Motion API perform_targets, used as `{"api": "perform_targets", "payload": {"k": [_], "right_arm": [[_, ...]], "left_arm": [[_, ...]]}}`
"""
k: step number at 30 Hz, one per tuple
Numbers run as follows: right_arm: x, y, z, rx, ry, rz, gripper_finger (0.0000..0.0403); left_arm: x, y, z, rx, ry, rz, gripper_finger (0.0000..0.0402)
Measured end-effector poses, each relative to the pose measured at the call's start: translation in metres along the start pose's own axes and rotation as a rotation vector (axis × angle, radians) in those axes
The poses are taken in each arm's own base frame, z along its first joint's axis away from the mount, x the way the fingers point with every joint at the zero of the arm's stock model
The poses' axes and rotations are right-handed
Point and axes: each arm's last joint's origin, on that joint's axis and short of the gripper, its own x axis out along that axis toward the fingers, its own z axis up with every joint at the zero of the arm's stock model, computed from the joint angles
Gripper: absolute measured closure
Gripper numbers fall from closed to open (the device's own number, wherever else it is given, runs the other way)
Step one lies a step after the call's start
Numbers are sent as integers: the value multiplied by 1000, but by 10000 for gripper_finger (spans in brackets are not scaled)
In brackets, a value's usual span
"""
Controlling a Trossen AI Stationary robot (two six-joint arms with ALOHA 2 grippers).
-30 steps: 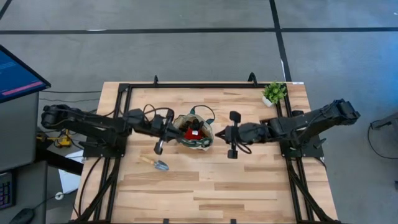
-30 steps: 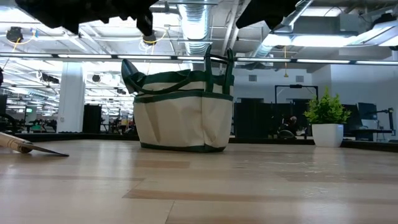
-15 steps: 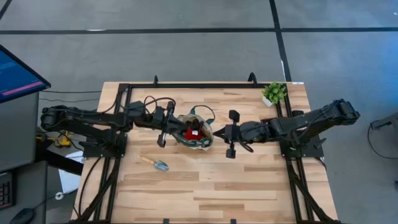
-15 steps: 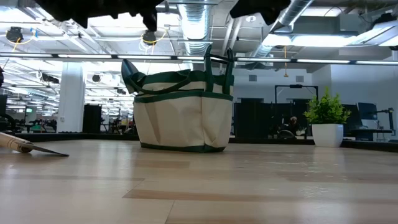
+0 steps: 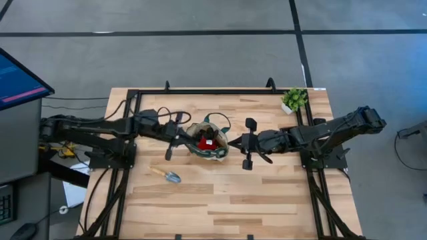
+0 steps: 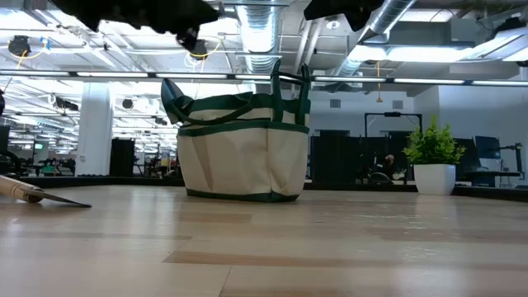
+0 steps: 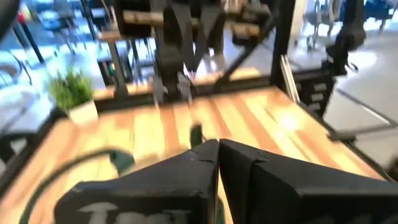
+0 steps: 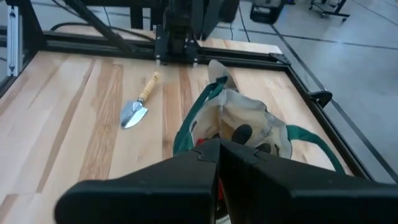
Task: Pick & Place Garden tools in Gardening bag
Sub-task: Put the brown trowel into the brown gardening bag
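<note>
The cream and green gardening bag (image 5: pixel 208 140) stands upright on its base at the table's middle (image 6: pixel 243 148). A red-and-black piece (image 5: pixel 205 141) and dark tools (image 8: pixel 242 132) lie inside it. The silver trowel with a wooden handle (image 5: pixel 167 175) lies flat on the table, nearer than the bag and to its left (image 8: pixel 140 106). My left gripper (image 5: pixel 180 140) is shut and empty, in the air at the bag's left side. My right gripper (image 5: pixel 237 143) is shut and empty, in the air at the bag's right side, with its fingertips (image 8: pixel 217 149) pointing at the bag.
A small green potted plant (image 5: pixel 293 100) stands at the table's far right corner (image 6: pixel 433 161). A black frame rail (image 5: pixel 213 91) runs along the far edge. Bare wood (image 5: pixel 253 200) lies toward the near edge.
My left gripper has swung beside the bag's left side, first toward the far edge, then back toward the left edge, turning as it goes. My right gripper has barely moved. The bag and the trowel have stayed put.
</note>
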Motion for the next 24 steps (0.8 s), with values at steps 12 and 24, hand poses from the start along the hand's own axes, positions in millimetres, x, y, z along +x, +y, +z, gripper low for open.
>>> {"api": "perform_targets", "payload": {"k": [12,24], "right_arm": [[0,0,-7,-29,71,0,403],[0,0,-9,-12,85,2,403]], "left_arm": [[-57,-31,-19,-52,353,-110,399],[-56,-57,-33,-58,535,-262,399]]}}
